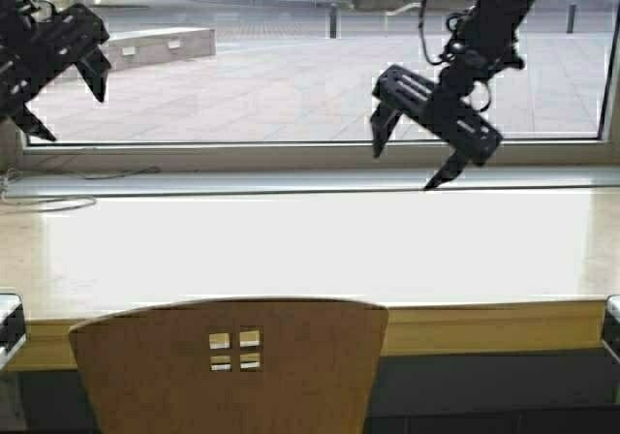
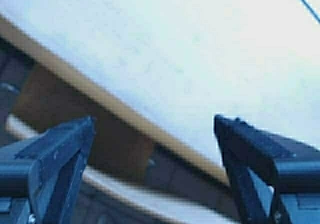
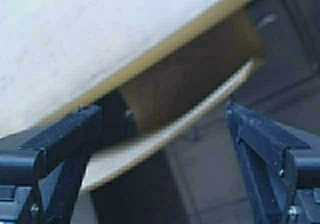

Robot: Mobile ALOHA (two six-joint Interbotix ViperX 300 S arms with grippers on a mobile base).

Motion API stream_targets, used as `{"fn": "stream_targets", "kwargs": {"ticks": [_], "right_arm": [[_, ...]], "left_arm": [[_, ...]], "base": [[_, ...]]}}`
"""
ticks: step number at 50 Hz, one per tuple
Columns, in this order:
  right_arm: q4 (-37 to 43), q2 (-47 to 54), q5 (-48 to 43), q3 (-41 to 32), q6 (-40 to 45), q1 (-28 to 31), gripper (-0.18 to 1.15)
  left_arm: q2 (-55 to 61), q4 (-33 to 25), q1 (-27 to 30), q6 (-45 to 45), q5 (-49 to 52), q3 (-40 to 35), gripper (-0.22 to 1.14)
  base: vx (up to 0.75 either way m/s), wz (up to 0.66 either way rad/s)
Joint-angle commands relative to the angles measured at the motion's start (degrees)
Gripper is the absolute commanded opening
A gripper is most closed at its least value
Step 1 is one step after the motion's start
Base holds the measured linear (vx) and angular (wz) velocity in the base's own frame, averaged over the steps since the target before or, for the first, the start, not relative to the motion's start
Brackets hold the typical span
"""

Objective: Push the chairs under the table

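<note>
Our right end effector (image 1: 412, 153) hangs in the air with its fingers spread wide and nothing between them. Its tips point down toward the near edge of the desk (image 1: 310, 250) and the chair. In the right wrist view the two dark fingers (image 3: 60, 149) stand far apart, and between them we see the desk's yellowish front edge (image 3: 165, 49) with the curved top of the chair (image 3: 165, 134) just beyond it.

Our left end effector (image 1: 63, 100) is raised at the left side, higher than the right one and well apart from it. It is also wide open and holds nothing. In the left wrist view its fingers (image 2: 65, 149) frame the glossy desk top (image 2: 175, 49), the wooden edge and a strip of the chair's backrest (image 2: 125, 184) below.

Both end effectors are higher than the chair (image 1: 228, 366). Its tan backrest, with four small square cutouts, stands upright against the near edge of the desk, below and between the two arms, a little nearer our left one. We cannot see its seat or legs. Past the desk, the window (image 1: 310, 66) gives onto a paved yard.
</note>
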Motion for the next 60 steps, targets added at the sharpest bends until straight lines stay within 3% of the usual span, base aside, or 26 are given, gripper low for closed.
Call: {"fn": "stream_targets", "kwargs": {"ticks": [1, 10, 15, 28, 60], "right_arm": [[-10.9, -11.9, -1.1, 6.6, -0.4, -1.4, 1.03], [-22.7, -22.9, -1.8, 13.3, -0.2, -2.6, 1.03], [-23.9, -26.2, -2.9, 14.1, -0.3, -2.6, 1.03], [-29.2, -30.5, -2.5, 13.9, -1.2, -2.7, 1.03], [-29.4, -30.9, -2.5, 14.7, -1.1, -2.7, 1.03]], "left_arm": [[-11.4, 4.3, 0.3, 7.7, 6.0, 4.0, 1.00], [-25.0, 5.2, -0.3, 15.6, 17.5, 5.1, 1.00], [-30.2, 7.5, -0.3, 18.4, 20.7, 5.5, 0.99], [-31.9, 8.8, -0.4, 19.8, 17.8, 7.4, 0.99], [-31.2, 8.4, -0.4, 19.3, 12.5, 7.8, 0.99]], "base": [[-0.02, 0.08], [-0.02, 0.18], [-0.02, 0.28], [-0.02, 0.43], [-0.15, 0.46]]}}
